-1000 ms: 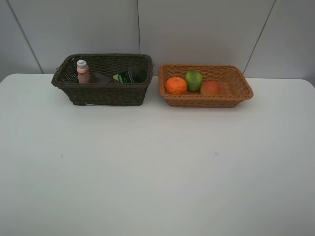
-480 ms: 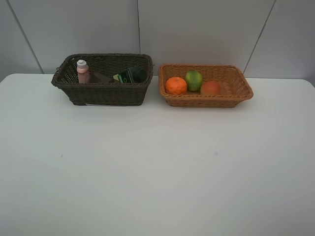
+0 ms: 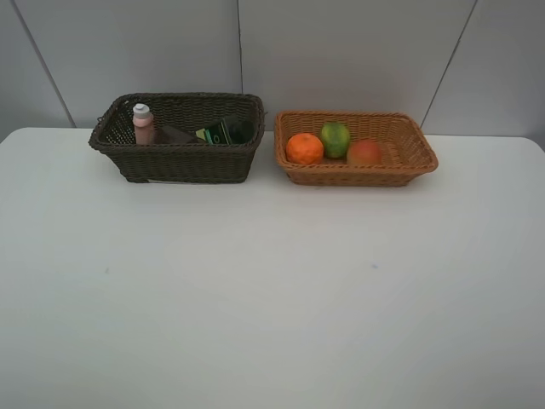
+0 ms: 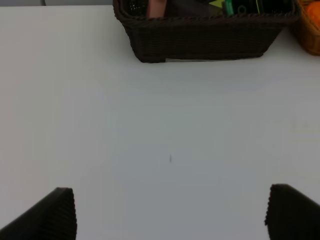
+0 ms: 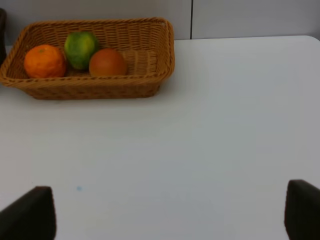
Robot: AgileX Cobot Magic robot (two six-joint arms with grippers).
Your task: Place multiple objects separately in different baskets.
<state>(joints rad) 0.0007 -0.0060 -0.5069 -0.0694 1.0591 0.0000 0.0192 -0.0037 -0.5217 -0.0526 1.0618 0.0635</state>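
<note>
The dark brown basket (image 3: pixel 179 164) stands at the back left and holds the pink white-capped bottle (image 3: pixel 143 124), the mauve cup (image 3: pixel 174 135) and the dark green pump bottle (image 3: pixel 223 131). Beside it on the right, the orange-tan basket (image 3: pixel 409 160) holds the orange (image 3: pixel 304 148), the green fruit (image 3: pixel 335 139) and the red-yellow fruit (image 3: pixel 364 152). Neither arm shows in the high view. My left gripper (image 4: pixel 172 215) hangs open over bare table in front of the dark basket (image 4: pixel 200 40). Short of the tan basket (image 5: pixel 100 89), my right gripper (image 5: pixel 167 212) is open too, holding nothing.
Both baskets sit near the far edge of the white table (image 3: pixel 272 290), close to the grey wall panels (image 3: pixel 341 51). A small gap separates the two baskets.
</note>
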